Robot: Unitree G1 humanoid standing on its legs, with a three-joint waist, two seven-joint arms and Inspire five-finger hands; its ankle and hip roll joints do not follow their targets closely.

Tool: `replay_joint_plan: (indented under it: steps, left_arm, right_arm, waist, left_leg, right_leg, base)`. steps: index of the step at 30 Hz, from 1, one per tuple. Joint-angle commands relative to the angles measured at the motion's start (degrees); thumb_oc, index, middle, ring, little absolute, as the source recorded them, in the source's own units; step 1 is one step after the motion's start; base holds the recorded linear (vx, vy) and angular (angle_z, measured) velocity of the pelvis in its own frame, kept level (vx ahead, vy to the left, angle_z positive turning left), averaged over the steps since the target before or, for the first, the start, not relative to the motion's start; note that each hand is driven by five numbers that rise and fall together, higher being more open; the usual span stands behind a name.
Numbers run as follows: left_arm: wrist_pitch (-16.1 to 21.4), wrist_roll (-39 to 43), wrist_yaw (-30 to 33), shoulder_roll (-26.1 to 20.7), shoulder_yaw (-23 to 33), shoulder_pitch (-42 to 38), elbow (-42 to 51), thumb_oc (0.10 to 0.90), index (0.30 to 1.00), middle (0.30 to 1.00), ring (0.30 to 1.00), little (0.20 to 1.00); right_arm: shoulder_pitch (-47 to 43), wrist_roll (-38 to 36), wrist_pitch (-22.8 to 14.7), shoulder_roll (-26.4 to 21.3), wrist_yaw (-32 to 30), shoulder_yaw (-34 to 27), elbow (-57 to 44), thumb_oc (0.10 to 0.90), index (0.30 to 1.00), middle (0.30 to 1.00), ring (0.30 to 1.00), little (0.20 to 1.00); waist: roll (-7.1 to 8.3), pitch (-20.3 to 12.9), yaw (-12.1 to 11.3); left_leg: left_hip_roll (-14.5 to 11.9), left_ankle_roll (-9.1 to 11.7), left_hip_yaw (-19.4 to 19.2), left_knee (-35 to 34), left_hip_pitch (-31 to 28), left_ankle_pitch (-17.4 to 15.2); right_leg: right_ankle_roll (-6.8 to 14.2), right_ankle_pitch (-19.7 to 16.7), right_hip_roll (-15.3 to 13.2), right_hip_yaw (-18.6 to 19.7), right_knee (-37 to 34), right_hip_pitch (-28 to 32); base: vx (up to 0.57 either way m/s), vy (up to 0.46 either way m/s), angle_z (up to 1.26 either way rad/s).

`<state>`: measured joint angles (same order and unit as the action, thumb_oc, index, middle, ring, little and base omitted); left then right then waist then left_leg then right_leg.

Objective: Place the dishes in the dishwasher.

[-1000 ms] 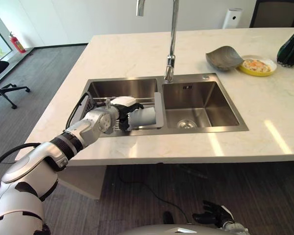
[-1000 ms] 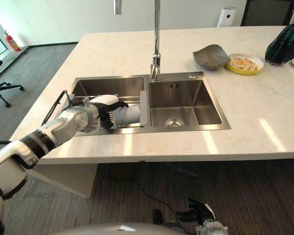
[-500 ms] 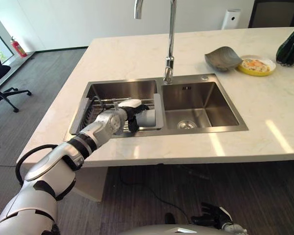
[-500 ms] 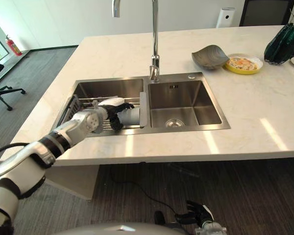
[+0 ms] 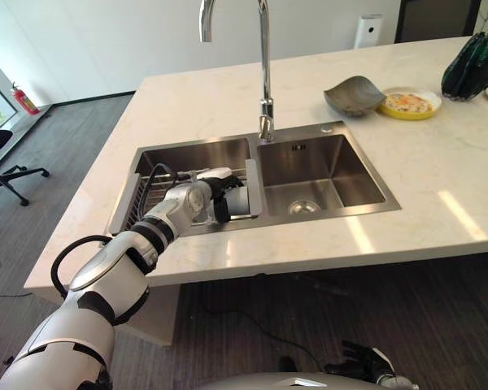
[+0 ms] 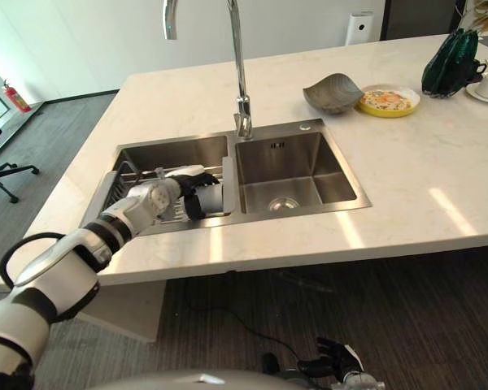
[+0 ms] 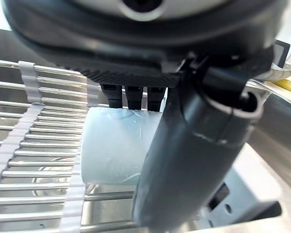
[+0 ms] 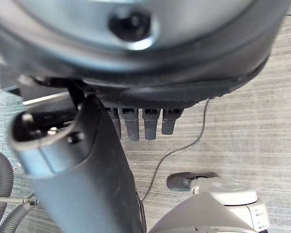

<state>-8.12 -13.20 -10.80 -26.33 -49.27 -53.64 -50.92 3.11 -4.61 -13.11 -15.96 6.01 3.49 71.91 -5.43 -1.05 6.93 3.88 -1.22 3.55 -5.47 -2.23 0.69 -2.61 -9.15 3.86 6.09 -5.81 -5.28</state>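
The pale marble-look countertop (image 5: 228, 97) is broad, smooth and faintly veined, and carries a double stainless-steel sink (image 5: 325, 171) with square, brushed basins and a tall arched chrome tap (image 5: 265, 65) rising behind the divider. Across the left basin sits a rack (image 7: 39, 145) of thin parallel metal rods with light plastic ends. At the far right of the counter lie a grey, wavy-edged bowl (image 5: 354, 95) and, just beside it, a round yellow plate (image 5: 410, 102), with a dark green ribbed object (image 5: 469, 67) further right.

The cup (image 7: 114, 145), a plain frosted-white cylinder with a matte, slightly scuffed wall, lies on its side on the rack at the divider end, its long axis running along the rods toward the right basin.

The left hand (image 5: 214, 193) has fingers and thumb open around the cup, just starting to close. The right hand (image 5: 364, 363) hangs low over the striped floor, fingers spread open, empty.
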Motion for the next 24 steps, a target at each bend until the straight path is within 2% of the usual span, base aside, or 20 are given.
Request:
replay_joint_plan:
  steps: [1, 5, 7, 11, 12, 14, 15, 16, 17, 18, 19, 20, 21, 22, 23, 24]
  left_arm:
    - [-1.9, -3.1, 1.4, -0.9, -2.5, -2.0, -8.2, 0.400, 0.300, 0.300, 0.300, 0.300]
    - [-2.3, -3.0, 2.1, -2.0, -2.7, -2.4, -14.3, 0.400, 0.300, 0.300, 0.300, 0.300]
    - [-2.2, -3.1, 1.7, -2.8, -2.8, -1.9, -13.8, 0.400, 0.300, 0.300, 0.300, 0.300]
    - [-1.2, -1.8, 3.9, -8.9, -0.7, -1.4, -3.7, 0.400, 0.300, 0.300, 0.300, 0.300]
    - [-0.6, -1.5, 5.2, -10.8, 0.6, -1.2, 1.2, 0.400, 0.300, 0.300, 0.300, 0.300]
    - [1.7, -1.3, 9.1, -18.5, 3.8, -0.3, 17.8, 0.400, 0.300, 0.300, 0.300, 0.300]
    - [2.7, -1.6, 11.9, -23.3, 7.7, 0.9, 28.7, 0.400, 0.300, 0.300, 0.300, 0.300]
    - [3.6, -0.9, 15.4, -25.9, 14.1, 3.8, 35.3, 0.400, 0.300, 0.300, 0.300, 0.300]
    - [4.3, 0.1, 19.4, -26.0, 25.3, 8.7, 44.9, 0.400, 0.300, 0.300, 0.300, 0.300]
    - [4.1, 0.0, 19.3, -26.0, 26.0, 9.4, 45.3, 0.400, 0.300, 0.300, 0.300, 0.300]
    - [5.9, 0.6, 22.7, -23.2, 33.4, 13.5, 47.0, 0.400, 0.300, 0.300, 0.300, 0.300]
    - [6.2, 0.6, 24.2, -21.5, 37.2, 14.1, 50.8, 0.400, 0.300, 0.300, 0.300, 0.300]
    - [6.0, 0.5, 24.0, -21.4, 37.7, 14.6, 51.2, 0.400, 0.300, 0.300, 0.300, 0.300]
    - [6.4, -0.6, 25.9, -19.1, 41.7, 14.7, 56.5, 0.400, 0.300, 0.300, 0.300, 0.300]
    - [6.3, -0.7, 25.8, -19.1, 41.9, 14.9, 56.7, 0.400, 0.300, 0.300, 0.300, 0.300]
    - [5.5, -1.9, 27.2, -17.6, 44.7, 14.7, 61.3, 0.400, 0.300, 0.300, 0.300, 0.300]
  right_arm:
    - [-1.5, -0.1, -3.4, -2.3, 0.6, -0.6, -0.1, 0.800, 0.900, 0.900, 0.900, 0.900]
    - [-2.0, -0.1, -3.4, -2.4, 0.9, -0.3, 0.5, 0.800, 0.900, 0.900, 0.900, 0.900]
    - [-1.9, -0.1, -3.4, -2.5, 1.0, -0.4, 0.3, 0.800, 0.900, 0.900, 0.900, 0.900]
    - [-2.2, -0.3, -3.0, -1.7, 0.7, -1.1, -0.4, 0.800, 0.900, 0.900, 0.900, 0.900]
    - [-2.2, -0.2, -2.8, -1.4, 0.6, -1.3, -0.4, 0.800, 0.900, 0.900, 0.900, 0.900]
    - [-1.8, 0.1, -2.0, -0.5, 0.7, -2.3, -2.2, 0.800, 0.900, 0.900, 0.900, 0.900]
    - [-1.1, 0.2, -1.8, 0.4, 0.8, -3.2, -2.8, 0.800, 0.900, 0.900, 0.900, 0.900]
    - [-0.8, 0.4, -1.7, 0.8, 0.6, -4.0, -3.0, 0.800, 0.900, 0.900, 0.900, 0.900]
    - [-0.4, 0.6, -1.6, 1.9, 0.6, -5.1, -3.1, 0.800, 0.900, 0.900, 0.900, 0.900]
    - [-0.3, 0.6, -1.6, 1.6, 0.6, -4.8, -3.1, 0.800, 0.900, 0.900, 0.900, 0.900]
    - [-0.5, 1.3, -1.3, 2.1, 0.5, -5.6, -3.0, 0.800, 0.900, 0.900, 0.900, 0.900]
    - [0.0, 1.7, -1.5, 2.4, 0.5, -5.7, -2.7, 0.800, 0.900, 0.900, 0.900, 0.900]
    - [0.0, 1.7, -1.5, 2.2, 0.5, -5.6, -2.7, 0.800, 0.900, 0.900, 0.900, 0.900]
    - [-0.3, 1.7, -1.7, 2.7, 0.4, -6.1, -2.2, 0.800, 0.900, 0.900, 0.900, 0.900]
    - [-0.4, 1.7, -1.7, 2.6, 0.4, -6.1, -2.1, 0.800, 0.900, 0.900, 0.900, 0.900]
    - [-0.5, 1.2, -2.1, 3.2, 0.1, -6.5, -1.4, 0.800, 0.900, 0.900, 0.900, 0.900]
  waist:
    - [-0.12, 2.2, 0.5]
    - [0.05, 2.0, 0.3]
    - [0.03, 2.0, 0.2]
    - [0.84, 2.0, -1.0]
    - [1.11, 2.1, -1.4]
    - [2.28, 2.4, -2.5]
    - [3.02, 2.5, -3.1]
    - [3.87, 2.7, -3.6]
    - [4.78, 2.9, -4.1]
    - [4.51, 2.7, -3.8]
    - [5.23, 2.6, -4.2]
    - [5.34, 2.4, -4.2]
    - [5.19, 2.4, -4.1]
    - [5.51, 2.3, -4.7]
    - [5.44, 2.4, -4.7]
    - [5.64, 2.7, -5.5]
  left_leg:
    - [-2.6, 2.2, -2.3, 0.5, 2.1, 0.7]
    - [-2.6, 2.2, -2.3, 0.5, 2.1, 0.8]
    - [-2.7, 2.2, -2.3, 0.5, 2.1, 0.8]
    - [-2.6, 2.3, -1.9, 0.5, 2.6, 1.8]
    - [-2.6, 2.3, -1.8, 0.5, 2.6, 1.9]
    - [-2.6, 2.4, -1.6, 0.5, 2.6, 2.0]
    - [-2.6, 2.5, -1.5, 0.5, 2.6, 2.0]
    - [-2.6, 2.7, -1.5, 0.5, 2.5, 2.0]
    - [-2.7, 2.8, -1.6, 0.5, 2.4, 2.4]
    - [-2.7, 2.8, -1.6, 0.5, 2.4, 2.1]
    - [-2.6, 2.8, -1.6, 0.5, 2.8, 2.5]
    - [-2.6, 2.8, -1.5, 0.5, 2.9, 2.6]
    - [-2.6, 2.8, -1.6, 0.5, 2.9, 2.6]
    - [-2.6, 2.8, -1.2, 0.5, 3.0, 2.7]
    - [-2.6, 2.8, -1.3, 0.5, 3.0, 2.7]
    - [-2.4, 2.7, -0.8, 0.5, 3.1, 2.9]
  right_leg:
    - [2.2, 4.5, -2.2, -1.5, 0.8, 2.6]
    - [2.3, 4.6, -2.0, -1.3, 0.8, 2.7]
    - [2.3, 4.6, -2.0, -1.3, 0.8, 2.8]
    - [2.2, 3.9, -1.9, -1.3, 0.8, 2.4]
    - [2.1, 3.9, -1.9, -1.3, 0.8, 2.4]
    - [1.9, 3.7, -1.8, -1.3, 0.8, 2.4]
    - [1.7, 3.6, -1.8, -1.3, 0.8, 2.3]
    - [1.5, 3.6, -1.7, -1.2, 0.8, 2.4]
    - [1.3, 3.4, -1.5, -0.9, 0.8, 2.5]
    - [1.3, 3.6, -1.5, -1.0, 0.8, 2.5]
    - [1.3, 3.5, -1.3, -0.6, 0.8, 2.2]
    - [1.2, 3.5, -1.3, -0.6, 0.8, 2.1]
    - [1.2, 3.5, -1.2, -0.6, 0.8, 2.2]
    - [1.1, 3.5, -1.2, -0.6, 0.8, 2.2]
    - [1.1, 3.5, -1.2, -0.6, 0.8, 2.2]
    - [1.1, 3.6, -1.1, -0.6, 0.8, 2.3]
  base:
    - [0.00, -0.016, -0.05]
    - [0.00, -0.001, -0.01]
    - [0.00, 0.000, 0.00]
    - [-0.03, -0.008, -0.02]
    - [0.00, 0.000, 0.00]
    - [0.00, -0.021, -0.02]
    - [0.02, -0.043, -0.06]
    - [0.02, -0.045, -0.06]
    - [0.00, 0.000, 0.00]
    - [0.00, 0.000, 0.00]
    - [0.01, 0.008, 0.07]
    - [-0.01, 0.006, 0.09]
    - [0.00, 0.003, 0.08]
    - [0.00, 0.000, 0.00]
    - [0.00, 0.000, 0.00]
    - [0.00, 0.000, 0.00]
